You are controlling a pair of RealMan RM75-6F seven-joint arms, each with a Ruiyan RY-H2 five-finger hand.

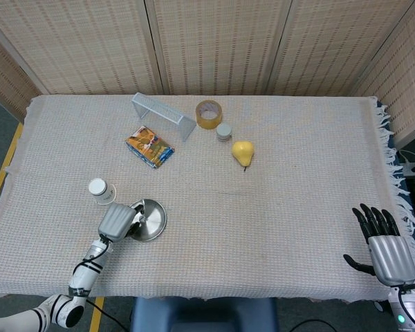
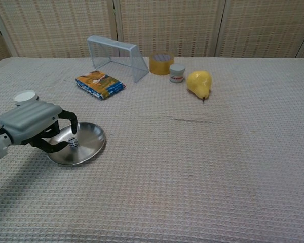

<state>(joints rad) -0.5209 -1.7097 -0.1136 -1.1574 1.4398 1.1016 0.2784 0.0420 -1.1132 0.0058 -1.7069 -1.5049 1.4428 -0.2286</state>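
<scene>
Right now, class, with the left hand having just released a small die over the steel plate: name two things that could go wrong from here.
1. The left hand has just released the small die over the steel plate; it might bounce or roll off the shallow rim onto the cloth.
2. The upturned paper cup stands close behind the hand, so a careless pull back could knock it over.

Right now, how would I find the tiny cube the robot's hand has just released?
Start at the round shiny metal plate near the table's left front. The grey left hand hovers over it, having just released a small white die with black dots. It is far smaller than the white paper cup beside it.
</scene>
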